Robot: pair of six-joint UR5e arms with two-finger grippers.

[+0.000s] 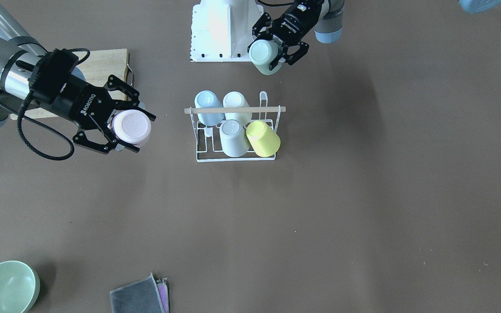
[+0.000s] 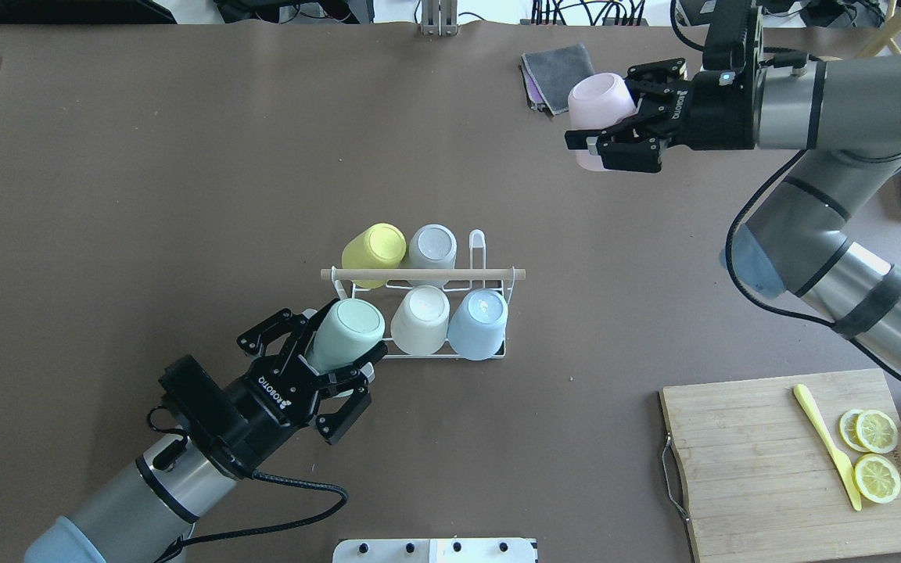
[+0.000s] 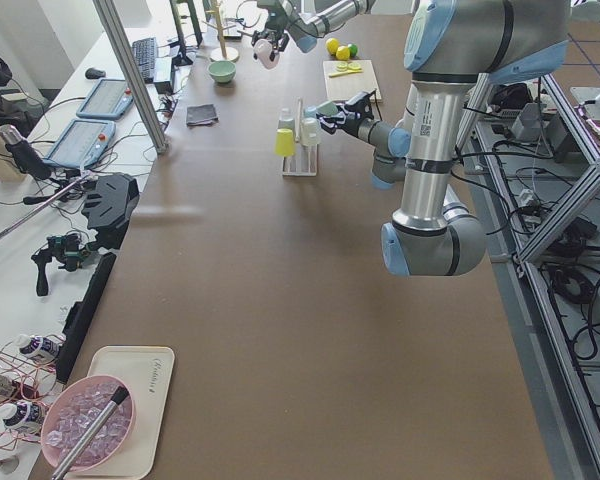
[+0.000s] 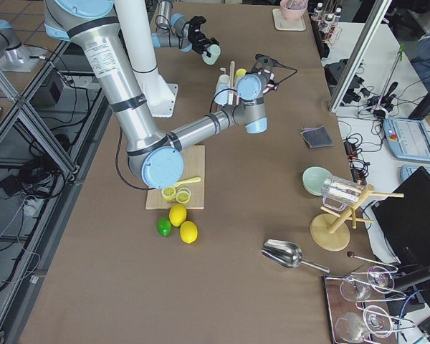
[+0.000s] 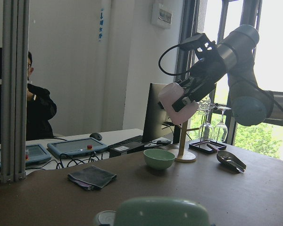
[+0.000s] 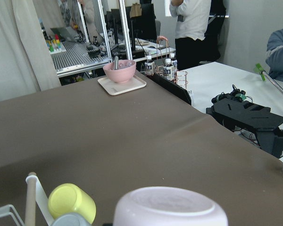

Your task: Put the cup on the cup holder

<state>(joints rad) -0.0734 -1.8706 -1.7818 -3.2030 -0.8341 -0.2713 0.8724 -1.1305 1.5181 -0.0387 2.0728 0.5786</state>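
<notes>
Front view: the cup holder (image 1: 235,159) sits mid table w/ a wooden rod (image 1: 233,110) on top. Four cups sit upside down on it: blue cup (image 1: 208,106), cream cup (image 1: 236,103), grey cup (image 1: 233,139), yellow cup (image 1: 262,139). Two prongs (image 1: 207,130) are bare, one at each end. L gripper (image 1: 272,51) pinches a mint cup (image 1: 261,52) by its side wall, on the robot's side of the cup holder. R gripper (image 1: 142,133) pinches a pink cup (image 1: 131,126), well apart from it.

Top view: mint cup is tilted, bottom up, just beside the cream cup at the near left corner. Can't tell if it's over one of the prongs. Pink cup hangs far off, near a grey cloth (image 2: 556,69). A cutting board (image 2: 732,453) w/ lemon slices (image 2: 877,430) lies off to the side.

Left side view: mint cup hangs next to the cup holder, approx level w/ the wooden rod, not on it.

Right side view: too small to add more.

L wrist cam: only the mint cup's edge shows at the bottom. The pink cup is far ahead, above a green bowl (image 5: 159,157).

R wrist cam: pink cup's bottom fills the low edge; yellow cup sits low left.

My guess: the cups are light, hard & smooth, prob plastic, so they can slip. Best to hold across the side wall, mouth free & pointing down. The cup holder looks light too & may slide if bumped.
</notes>
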